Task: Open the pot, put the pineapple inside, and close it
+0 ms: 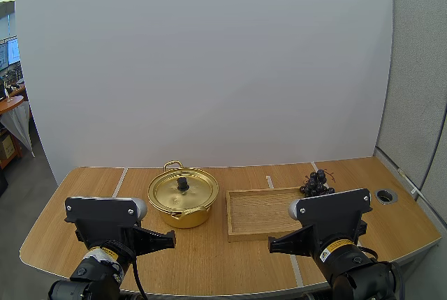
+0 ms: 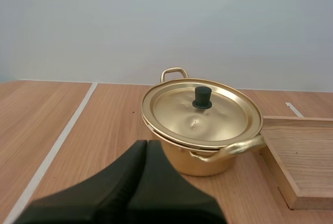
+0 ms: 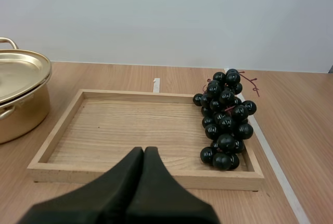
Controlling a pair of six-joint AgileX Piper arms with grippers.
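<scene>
A golden pot [image 1: 183, 206] stands left of centre on the table, its lid [image 2: 202, 114] with a black knob [image 2: 202, 97] sitting on it. To its right lies a wooden tray [image 1: 260, 213]. A bunch of dark grapes [image 1: 316, 184] rests at the tray's far right side, partly over its rim [image 3: 225, 117]. I see no pineapple. My left gripper [image 1: 171, 241] is shut with nothing in it and hangs in front of the pot [image 2: 145, 143]. My right gripper [image 1: 272, 247], also shut and holding nothing, hovers before the tray's near edge [image 3: 144, 150].
The pot [image 3: 21, 94] sits close beside the tray [image 3: 130, 130] on its left. White tape lines [image 2: 57, 143] cross the wooden table. A round metal hole [image 1: 385, 195] is set in the table at the far right. A white backdrop stands behind.
</scene>
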